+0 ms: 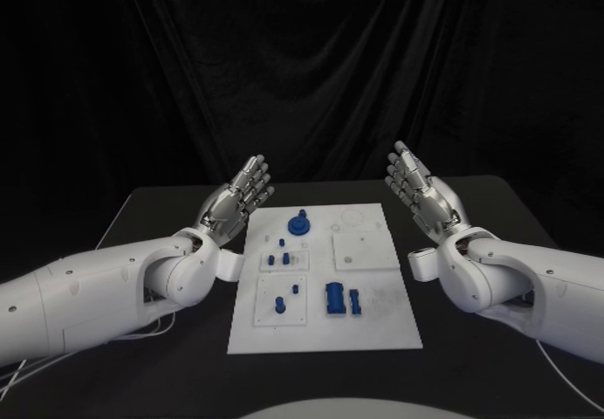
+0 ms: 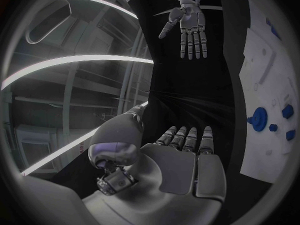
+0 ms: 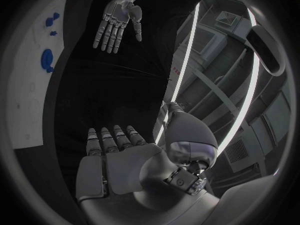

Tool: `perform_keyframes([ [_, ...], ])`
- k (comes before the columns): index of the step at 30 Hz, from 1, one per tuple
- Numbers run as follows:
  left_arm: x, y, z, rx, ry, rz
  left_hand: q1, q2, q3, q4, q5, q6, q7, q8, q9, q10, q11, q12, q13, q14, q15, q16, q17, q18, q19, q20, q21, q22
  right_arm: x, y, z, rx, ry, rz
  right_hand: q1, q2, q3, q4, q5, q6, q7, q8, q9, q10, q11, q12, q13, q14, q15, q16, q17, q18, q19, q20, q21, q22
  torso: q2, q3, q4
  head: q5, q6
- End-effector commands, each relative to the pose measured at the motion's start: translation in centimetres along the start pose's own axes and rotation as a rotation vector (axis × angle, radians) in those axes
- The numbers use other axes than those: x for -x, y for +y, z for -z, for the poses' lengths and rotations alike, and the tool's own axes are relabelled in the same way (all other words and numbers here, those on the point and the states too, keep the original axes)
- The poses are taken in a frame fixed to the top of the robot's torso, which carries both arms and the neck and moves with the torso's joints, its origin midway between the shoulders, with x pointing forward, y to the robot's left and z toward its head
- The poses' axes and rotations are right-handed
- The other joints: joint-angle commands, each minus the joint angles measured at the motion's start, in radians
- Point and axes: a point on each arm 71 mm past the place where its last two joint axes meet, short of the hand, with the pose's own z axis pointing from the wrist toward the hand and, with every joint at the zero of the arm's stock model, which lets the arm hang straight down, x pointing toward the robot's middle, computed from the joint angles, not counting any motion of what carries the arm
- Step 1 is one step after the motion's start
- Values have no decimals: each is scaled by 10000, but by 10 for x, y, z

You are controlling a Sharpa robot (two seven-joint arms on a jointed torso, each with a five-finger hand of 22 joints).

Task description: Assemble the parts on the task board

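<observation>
The white task board (image 1: 378, 327) lies in the middle of the black table. On it stand a round blue part (image 1: 298, 224), small blue pegs (image 1: 284, 258), two more pegs (image 1: 285, 297) and a larger blue block (image 1: 341, 298). My left hand (image 1: 238, 200) is raised beside the board's left edge, fingers straight and apart, holding nothing. My right hand (image 1: 422, 192) is raised beside the board's right edge in the same way, palm facing inward. In the left wrist view my left hand (image 2: 184, 160) sits flat, with my right hand (image 2: 187, 27) across from it and the board (image 2: 265, 65) to one side.
Bare black table (image 1: 164, 209) surrounds the board on both sides. A dark curtain (image 1: 315, 78) hangs behind the table. In the right wrist view my right hand (image 3: 115, 157) faces my left hand (image 3: 119, 22), with the board (image 3: 34, 70) beside them.
</observation>
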Motion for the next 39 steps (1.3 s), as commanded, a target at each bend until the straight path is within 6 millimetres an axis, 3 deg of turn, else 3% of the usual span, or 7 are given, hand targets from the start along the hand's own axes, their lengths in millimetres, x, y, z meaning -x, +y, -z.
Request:
perform_keyframes([
  [1, -1, 3, -5, 313, -1523, -911, -2215, -968, 20, -505, -806, -47, 364, -47, -24, -71, -3, -96, -23, 9, -229, -35, -10, -332, -4, -414, -68, -45, 4, -10, -5, -1172, -2009, 80, -2050, -68, 902, -517, -535, -59, 865, -65, -28, -19, -121, -922, -41, -26, -326, -387, -28, -229, -41, -505, -58, -1011, -198, -86, 45, -146, 646],
  [3, -4, 2, -8, 363, -1961, -1084, -2519, -968, 20, -576, -918, -47, 364, -47, -24, -71, -3, -96, -23, 9, -229, -35, -10, -332, -4, -463, -68, -45, 0, -11, -10, -1326, -2377, -34, -2332, -68, 902, -576, -613, -59, 865, -65, -28, -19, -121, -922, -41, -26, -1081, -387, -28, -229, -41, -564, -58, -1011, -258, -111, 59, -205, 915],
  [5, -8, 2, -11, 420, -2410, -1245, -2853, -968, 20, -654, -1039, -47, 364, -47, -24, -71, -3, -96, -23, 9, -229, -35, -10, -331, -4, -506, -68, -45, -3, -11, -13, -1457, -2665, -130, -2640, -68, 902, -665, -694, -59, 865, -65, -28, -19, -121, -922, -41, -26, -1081, -387, -28, -229, -41, -646, -58, -1011, -310, -133, 70, -255, 1146],
  [6, -9, 2, -13, 448, -2623, -1315, -3007, -968, 20, -690, -1094, -47, 364, -47, -24, -71, -3, -96, -23, 9, -229, -35, -10, -1079, -4, -1242, -68, -45, -4, -11, -14, -1511, -2777, -170, -2782, -68, 902, -705, -731, -59, 865, -65, -28, -19, -121, -922, -41, -26, -1081, -387, -28, -229, -41, -667, -58, -1011, -333, -143, 75, -277, 1246],
  [11, -16, 0, -18, 585, -3543, -1580, -3745, -968, 20, -844, -1364, -47, 364, -47, -24, -71, -3, -96, -23, 9, -229, -35, -10, -1079, -4, -1242, -68, -45, -6, -12, -17, -1637, -3029, -260, -3466, -68, 902, -1538, -912, -59, 865, -65, -28, -19, -121, -922, -41, -26, -1081, -387, -28, -229, -41, -833, -58, -1011, -414, -177, 94, -357, 1611],
  [12, -17, 0, -18, 606, -3668, -1612, -3861, -968, 20, -1556, -1409, -47, 364, -47, -24, -71, -3, -96, -23, 9, -229, -35, -10, -1079, -4, -1242, -68, -45, -6, -12, -17, -1637, -3029, -260, -3576, -68, 902, -1538, -940, -59, 865, -65, -28, -19, -121, -922, -41, -26, -1081, -387, -28, -229, -41, -1554, -58, -1011, -422, -181, 96, -364, 1646],
  [39, -20, -1, -20, 684, -4125, -1717, -6765, -968, 20, -1556, -2464, -47, 364, -47, -24, -71, -3, -96, -23, 9, -229, -35, -10, -1079, -4, -1242, -68, -45, -6, -12, -17, -1637, -3029, -260, -6265, -68, 902, -1538, -1657, -59, 865, -65, -28, -19, -121, -922, -41, -26, -1081, -387, -28, -229, -41, -1554, -58, -1011, -432, -185, 98, -374, 1690],
])
